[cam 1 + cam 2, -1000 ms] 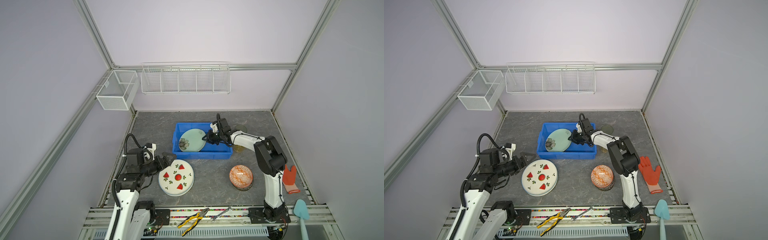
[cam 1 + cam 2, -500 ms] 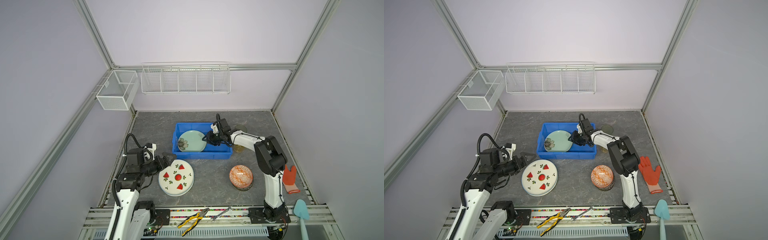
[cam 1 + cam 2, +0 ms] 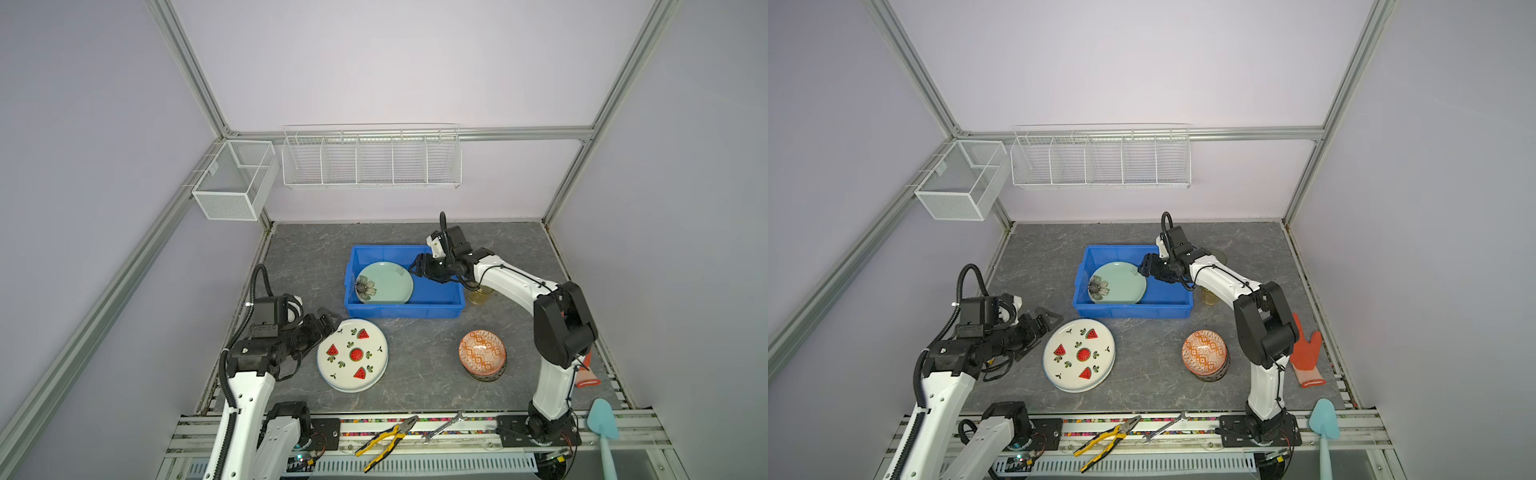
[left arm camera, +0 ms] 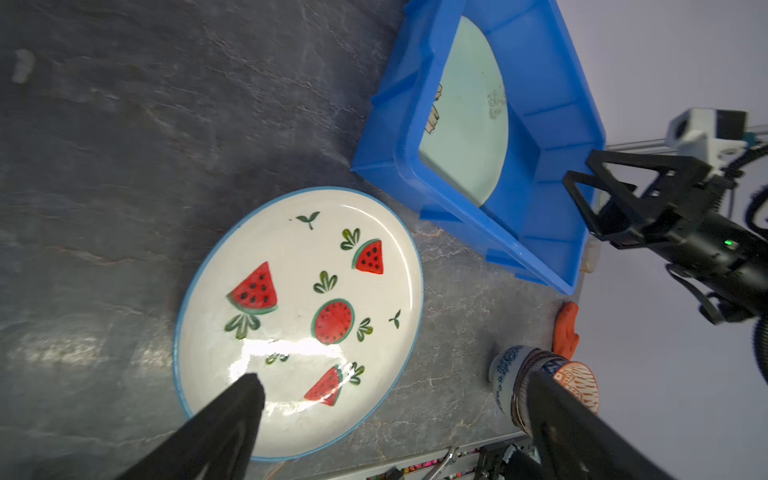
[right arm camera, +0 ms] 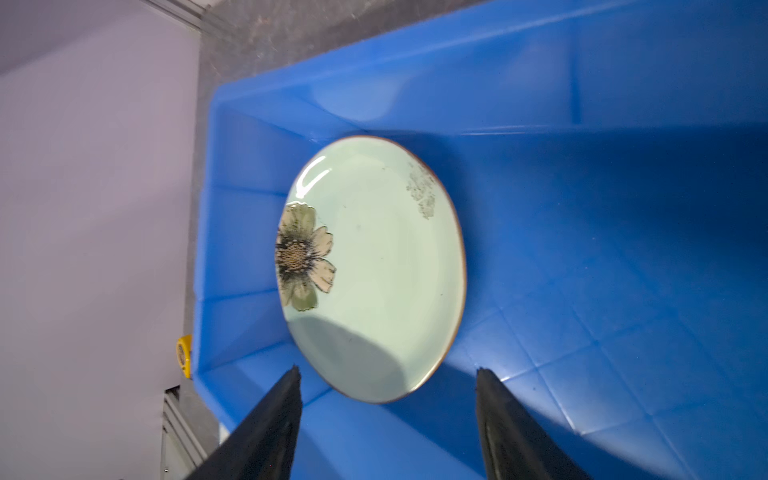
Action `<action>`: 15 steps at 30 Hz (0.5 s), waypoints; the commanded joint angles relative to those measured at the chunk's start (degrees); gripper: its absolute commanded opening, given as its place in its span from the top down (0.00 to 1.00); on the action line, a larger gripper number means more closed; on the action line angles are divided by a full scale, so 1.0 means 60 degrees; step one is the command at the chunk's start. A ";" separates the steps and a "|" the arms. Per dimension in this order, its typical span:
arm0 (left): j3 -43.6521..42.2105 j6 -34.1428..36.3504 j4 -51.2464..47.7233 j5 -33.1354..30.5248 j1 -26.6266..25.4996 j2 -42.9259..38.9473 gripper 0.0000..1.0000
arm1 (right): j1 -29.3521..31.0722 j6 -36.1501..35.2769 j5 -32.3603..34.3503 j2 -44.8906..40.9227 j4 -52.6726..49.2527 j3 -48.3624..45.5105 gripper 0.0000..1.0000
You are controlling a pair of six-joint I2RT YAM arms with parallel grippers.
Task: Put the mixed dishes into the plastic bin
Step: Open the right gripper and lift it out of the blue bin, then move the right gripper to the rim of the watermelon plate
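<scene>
In a top view your pale green plate (image 3: 384, 282) sits inside the plastic bin (image 3: 403, 309), drop seemingly done; left wrist view: left gripper (image 4: 392, 375) spread at the edge of the watermelon plate (image 4: 299, 299), likely next, needing a rim pinch; right wrist view: right gripper (image 5: 387, 369) parted, clear of the plate.

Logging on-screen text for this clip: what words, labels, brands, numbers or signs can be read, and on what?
No legible text in any view.
White tag on the mesh basket: too small to read.
Yellow tape measure: blurred, nothing readable.
Multicoloured strip on the front rail: too small to tell.
Watermelon plate and flower plate: pictures only, no writing.
</scene>
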 commanded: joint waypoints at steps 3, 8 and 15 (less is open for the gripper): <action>0.0133 -0.0254 -0.1552 -0.1664 0.0056 -0.0037 0.02 | 0.0808 -0.1148 0.0514 -0.1231 -0.1413 0.0001 0.02; -0.0399 -0.0677 -0.1021 -0.1591 0.0056 -0.0030 0.02 | 0.2003 -0.1391 0.0796 -0.2172 -0.2666 -0.0272 0.12; -0.0642 -0.0577 -0.0432 -0.1240 0.0186 0.0474 0.02 | 0.3809 -0.0672 0.1431 -0.3610 -0.2951 -0.1560 0.12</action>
